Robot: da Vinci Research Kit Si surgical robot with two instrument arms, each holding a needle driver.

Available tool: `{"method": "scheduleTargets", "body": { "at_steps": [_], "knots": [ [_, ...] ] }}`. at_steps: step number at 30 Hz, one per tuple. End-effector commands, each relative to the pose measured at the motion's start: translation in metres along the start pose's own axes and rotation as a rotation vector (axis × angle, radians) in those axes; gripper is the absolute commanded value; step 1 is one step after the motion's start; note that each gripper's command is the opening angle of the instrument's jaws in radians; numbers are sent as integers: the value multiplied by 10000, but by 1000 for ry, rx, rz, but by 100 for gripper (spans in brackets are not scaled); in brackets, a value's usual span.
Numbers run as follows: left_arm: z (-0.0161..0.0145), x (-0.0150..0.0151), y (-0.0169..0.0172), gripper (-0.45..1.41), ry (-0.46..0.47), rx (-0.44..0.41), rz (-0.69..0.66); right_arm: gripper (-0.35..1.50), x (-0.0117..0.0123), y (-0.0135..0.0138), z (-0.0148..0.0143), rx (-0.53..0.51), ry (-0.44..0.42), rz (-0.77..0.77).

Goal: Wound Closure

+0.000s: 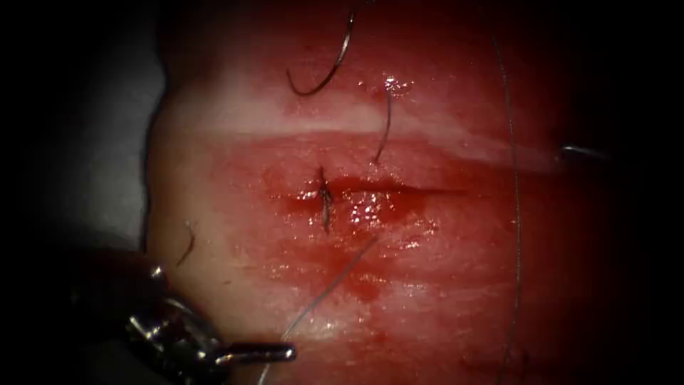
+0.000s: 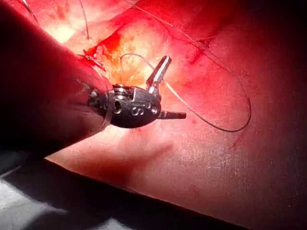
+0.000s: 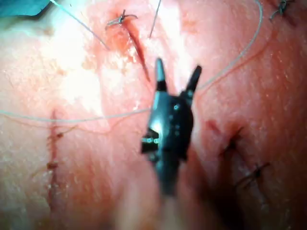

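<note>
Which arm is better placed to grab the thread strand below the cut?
Probably left: its open, empty tool sits beside that thread strand. The right tool, also open and empty, is farther off, right of the cut. The needle lies free on the tissue.

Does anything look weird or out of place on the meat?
Yes. The curved needle lies loose on the tissue above the cut, held by neither tool. The left gripper and the right gripper are both open, holding nothing. Thread trails loosely across the tissue.
</note>
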State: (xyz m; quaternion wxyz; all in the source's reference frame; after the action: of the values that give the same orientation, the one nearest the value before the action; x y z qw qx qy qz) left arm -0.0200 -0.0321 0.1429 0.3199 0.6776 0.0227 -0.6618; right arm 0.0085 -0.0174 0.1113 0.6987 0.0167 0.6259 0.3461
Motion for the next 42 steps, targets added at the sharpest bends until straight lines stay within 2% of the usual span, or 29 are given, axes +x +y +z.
{"method": "scheduleTargets", "body": {
  "at_steps": [1,2,3,5,6,7,10,12,13,18,24,31,33,42],
  "knots": [
    [7,-3,7,18,5,-1,-4,125,-11,-9,4,9,0,9],
    [6,-5,5,-32,7,-1,-4,123,-12,-11,6,8,1,8],
    [5,-7,3,-45,8,-4,-4,120,-13,-13,7,14,1,6],
    [0,-14,-6,-45,-1,4,-5,110,-18,-25,11,86,-5,1],
    [-2,-15,-12,-45,-7,9,-7,105,-21,-33,13,176,-8,-1],
    [-2,-16,-16,-45,-15,15,-10,100,-23,-39,14,219,-17,-2],
    [0,-18,-27,-45,-16,22,-16,93,-28,-61,23,306,-65,-66],
    [4,-21,-33,-45,-18,26,-19,93,-30,-77,32,354,-95,-115],
    [9,-24,-39,-45,-24,31,-22,94,-29,-101,46,414,-116,-186],
    [16,-33,-50,-45,-29,42,-25,94,-19,-148,82,527,-135,-384],
    [7,-36,-64,-45,-14,54,-30,94,-3,-164,102,516,-94,-577],
    [13,-39,-74,-45,-18,62,-35,94,-3,-172,117,459,-84,-741],
    [20,-39,-78,-45,-12,61,-37,101,-3,-177,126,424,-89,-809],
    [22,-41,-85,-45,-2,61,-46,105,-13,-185,142,402,-96,-915]
  ]
}}
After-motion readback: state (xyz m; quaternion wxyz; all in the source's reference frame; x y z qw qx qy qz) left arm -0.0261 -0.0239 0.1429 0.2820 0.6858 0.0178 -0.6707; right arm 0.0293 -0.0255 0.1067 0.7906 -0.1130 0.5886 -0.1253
